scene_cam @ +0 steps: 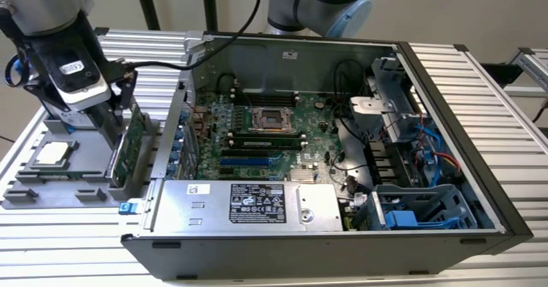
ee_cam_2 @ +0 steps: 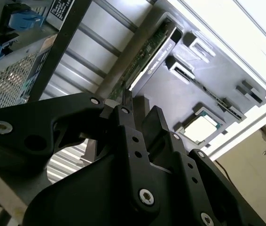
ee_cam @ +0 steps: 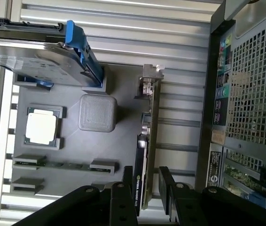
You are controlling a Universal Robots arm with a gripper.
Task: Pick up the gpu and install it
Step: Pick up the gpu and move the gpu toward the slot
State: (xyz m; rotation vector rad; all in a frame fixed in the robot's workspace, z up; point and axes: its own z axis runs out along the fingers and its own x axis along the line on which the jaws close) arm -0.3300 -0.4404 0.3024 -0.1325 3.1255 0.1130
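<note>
— Between the fingers of the end effector (ee_cam: 145, 172), what sits there?

— The gpu (ee_cam: 147, 136). It stands on its long edge in a slot of the grey fixture tray (ee_cam: 67, 155). The end effector straddles the middle of it, a finger beside each flat face. In the first wrist view a sliver of gap shows on one side, so I judge the fingers narrow but not clamped, holding nothing.

— Why upright?

— Probably so both faces are free for a pinch, and so the card leaves the tray in the attitude a slot wants.

— And beside it?

— On the same tray the square CPU chip (ee_cam: 41, 128) lies flat in its own recess, apart from the card. Farther along sits the hard drive (ee_cam: 39, 63) with blue clips. Each pocket keeps its part in a known place.

— Beyond the tray?

— The tray rests on the slatted surface (scene_cam: 505, 126), just beside the open computer case (scene_cam: 453, 107). Inside lies the motherboard (scene_cam: 283, 139), and its expansion slots (scene_cam: 248, 160) look bare, so the card is not installed.

— Any writing?

— White lettering runs along the card's edge, and stickers cover the power supply (scene_cam: 248, 203). I leave the print unread.
</note>
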